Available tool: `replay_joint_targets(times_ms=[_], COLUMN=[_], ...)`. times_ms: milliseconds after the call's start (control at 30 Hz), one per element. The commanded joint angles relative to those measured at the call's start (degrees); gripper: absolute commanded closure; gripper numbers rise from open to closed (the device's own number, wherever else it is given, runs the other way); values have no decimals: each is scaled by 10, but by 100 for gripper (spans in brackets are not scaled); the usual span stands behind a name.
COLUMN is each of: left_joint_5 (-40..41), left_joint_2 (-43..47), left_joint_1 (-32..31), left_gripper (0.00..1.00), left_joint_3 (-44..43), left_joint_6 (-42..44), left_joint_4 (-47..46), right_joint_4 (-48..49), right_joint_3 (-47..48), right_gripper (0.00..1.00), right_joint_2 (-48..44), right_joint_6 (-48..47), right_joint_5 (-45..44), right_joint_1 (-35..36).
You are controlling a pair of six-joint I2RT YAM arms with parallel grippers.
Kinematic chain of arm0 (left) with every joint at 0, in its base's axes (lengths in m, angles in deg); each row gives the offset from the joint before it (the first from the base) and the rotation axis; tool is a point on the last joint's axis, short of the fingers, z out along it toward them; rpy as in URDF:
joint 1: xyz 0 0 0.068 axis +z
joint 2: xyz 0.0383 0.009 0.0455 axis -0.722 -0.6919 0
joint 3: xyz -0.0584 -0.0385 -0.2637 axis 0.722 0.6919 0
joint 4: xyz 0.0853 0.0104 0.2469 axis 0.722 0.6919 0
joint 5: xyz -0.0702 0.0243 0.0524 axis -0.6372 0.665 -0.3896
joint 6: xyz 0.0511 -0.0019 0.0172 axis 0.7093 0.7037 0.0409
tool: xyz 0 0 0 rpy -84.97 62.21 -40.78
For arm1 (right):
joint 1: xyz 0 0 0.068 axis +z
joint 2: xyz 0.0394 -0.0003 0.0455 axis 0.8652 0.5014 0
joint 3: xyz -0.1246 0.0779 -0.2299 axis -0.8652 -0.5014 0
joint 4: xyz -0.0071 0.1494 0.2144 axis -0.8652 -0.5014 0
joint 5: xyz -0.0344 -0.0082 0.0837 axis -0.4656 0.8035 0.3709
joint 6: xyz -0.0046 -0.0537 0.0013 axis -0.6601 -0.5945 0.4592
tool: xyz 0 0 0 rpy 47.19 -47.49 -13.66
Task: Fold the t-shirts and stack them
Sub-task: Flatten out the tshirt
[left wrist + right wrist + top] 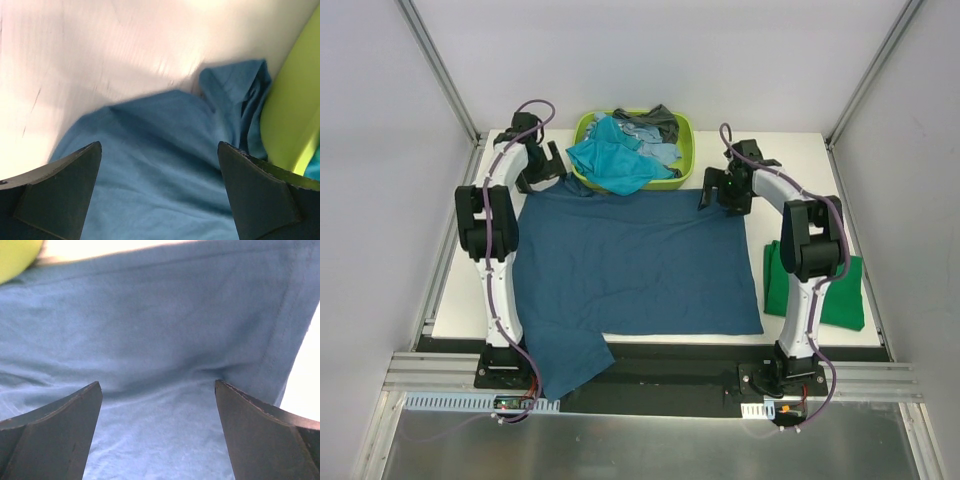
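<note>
A large dark blue t-shirt (635,265) lies spread flat across the table, one sleeve hanging over the near left edge. My left gripper (542,170) hovers open over its far left corner (165,150), by the basket. Over the far right corner (165,350) my right gripper (722,190) stands open too, the hem seam running at its right. Nothing sits between either pair of fingers. A bright green t-shirt (820,285) lies folded at the right side, partly behind my right arm. Teal (610,160), light blue (655,150) and dark grey (655,122) t-shirts are heaped in the basket.
The lime-green plastic basket (686,135) stands at the back middle of the table, its wall showing at the right of the left wrist view (295,120). White walls and metal frame posts enclose the table on three sides.
</note>
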Motion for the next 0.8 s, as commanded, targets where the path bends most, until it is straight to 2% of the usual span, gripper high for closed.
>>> replay_joint_targets(times_ms=[0,167,200,267,367,533,667,767], left_joint_5=[10,20,18,-5,-32,-22,9,1], left_joint_2=[135,290,322,390,442,412,336,260], left_joint_1=[1,-7,-28,-49,-65,-66,-64,-60], left_gripper=[1,1,1,1,1,1,1,1], left_joint_3=[86,301,360,469,569,585,535,466], left_joint_6=[-1,-50,-66,-86,-104,-104,-101,-97], left_joint_4=[16,-15,-30,-83,-129,-138,-138,-135], right_joint_4=[11,30,33,33,32,41,31,27], right_joint_3=[-58,-186,-209,-254,-295,-306,-278,-244], right_gripper=[4,4,4,4,4,3,4,4], right_joint_2=[-110,-214,-233,-254,-266,-239,-195,-161], right_joint_6=[-24,-15,-15,6,20,29,25,22], right_joint_5=[-20,-57,-64,-74,-94,-101,-108,-106], right_joint_1=[4,37,49,78,109,112,102,80])
